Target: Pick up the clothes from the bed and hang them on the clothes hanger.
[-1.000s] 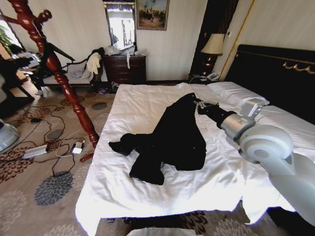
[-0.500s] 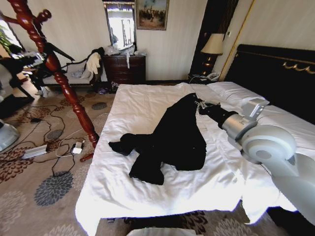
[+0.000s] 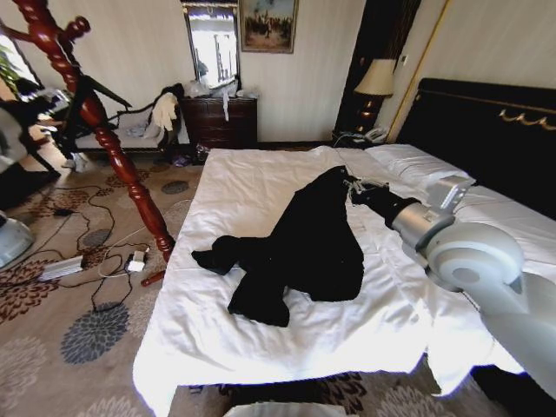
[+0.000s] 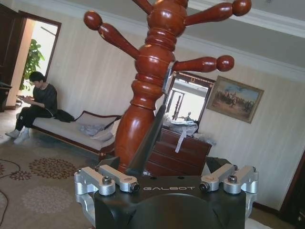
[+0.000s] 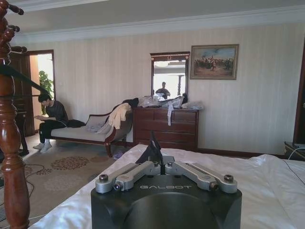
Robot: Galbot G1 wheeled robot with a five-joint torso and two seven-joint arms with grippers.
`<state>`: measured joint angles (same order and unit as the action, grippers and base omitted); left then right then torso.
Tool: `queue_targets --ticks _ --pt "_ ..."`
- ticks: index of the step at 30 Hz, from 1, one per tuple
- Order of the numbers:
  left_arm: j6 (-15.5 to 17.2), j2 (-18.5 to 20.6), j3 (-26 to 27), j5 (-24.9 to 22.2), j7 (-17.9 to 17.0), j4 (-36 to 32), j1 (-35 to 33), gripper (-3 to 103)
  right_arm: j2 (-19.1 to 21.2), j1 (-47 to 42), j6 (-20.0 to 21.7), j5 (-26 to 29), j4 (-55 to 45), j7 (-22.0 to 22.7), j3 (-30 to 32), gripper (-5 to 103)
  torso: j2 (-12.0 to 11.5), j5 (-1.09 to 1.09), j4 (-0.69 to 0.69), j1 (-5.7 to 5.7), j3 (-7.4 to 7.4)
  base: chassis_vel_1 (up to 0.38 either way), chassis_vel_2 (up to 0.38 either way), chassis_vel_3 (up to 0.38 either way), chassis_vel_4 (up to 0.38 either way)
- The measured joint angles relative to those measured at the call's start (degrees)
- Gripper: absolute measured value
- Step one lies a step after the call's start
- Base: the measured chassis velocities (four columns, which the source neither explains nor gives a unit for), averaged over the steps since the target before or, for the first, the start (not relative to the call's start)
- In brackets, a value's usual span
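My right gripper (image 3: 351, 188) was at the collar of the coat (image 3: 304, 248), which lay spread over the bed (image 3: 234, 182); in the right wrist view my fingers (image 5: 143, 170) met on a peak of dark cloth, so I was pinching the collar. The stand (image 3: 104, 130) stood well away across the bed, just before my left gripper (image 4: 167, 183), whose jaws were spread and empty. I judged a good lift should go straight up and slowly, holding enough fabric that the heavy sleeves could not drag it free.
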<state>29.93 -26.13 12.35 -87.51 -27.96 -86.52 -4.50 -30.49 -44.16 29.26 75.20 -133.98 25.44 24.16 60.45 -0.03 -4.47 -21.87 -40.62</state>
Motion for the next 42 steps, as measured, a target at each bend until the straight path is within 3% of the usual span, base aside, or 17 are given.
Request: queue_targets --ticks 3,7,13,22,30,42 --pt "1.95 -1.27 -2.59 1.42 -0.79 1.07 3.35 100 -0.02 -0.46 0.01 -0.23 0.10 0.01 0.11 0 0.00 0.02 0.02 0.00 0.00 0.000 0.000 0.000 0.000" --pt "5.64 -4.48 -8.69 2.60 -1.90 5.40 12.72 100 -0.29 -1.46 0.02 -1.61 0.37 -0.11 0.19 0 0.01 0.05 0.00 0.00 0.00 0.000 0.000 0.000 0.000" --pt "6.33 -8.03 -13.31 5.78 -0.82 14.46 19.05 100 -0.11 -2.11 0.04 -1.72 0.31 -0.16 0.85 0 0.00 0.02 0.01 -0.01 0.00 0.000 0.000 0.000 0.000" --pt "6.53 -10.49 -14.99 10.64 0.78 19.27 21.47 100 -0.19 -2.92 0.07 -2.18 0.35 -0.17 1.21 0 0.00 0.02 0.01 0.00 0.00 0.000 0.000 0.000 0.000" --pt "7.01 -14.83 -19.47 13.39 1.61 28.06 28.82 103 -0.30 -2.94 0.08 -2.15 0.25 -0.14 1.21 0 0.00 0.04 -0.01 -0.01 0.00 0.000 0.000 0.000 0.000" --pt "9.18 -19.77 -22.87 16.51 2.13 37.71 33.89 96 -0.41 -4.15 0.12 -2.19 -0.04 0.05 1.94 0 0.00 0.02 0.00 -0.01 0.00 0.000 0.000 0.000 0.000"
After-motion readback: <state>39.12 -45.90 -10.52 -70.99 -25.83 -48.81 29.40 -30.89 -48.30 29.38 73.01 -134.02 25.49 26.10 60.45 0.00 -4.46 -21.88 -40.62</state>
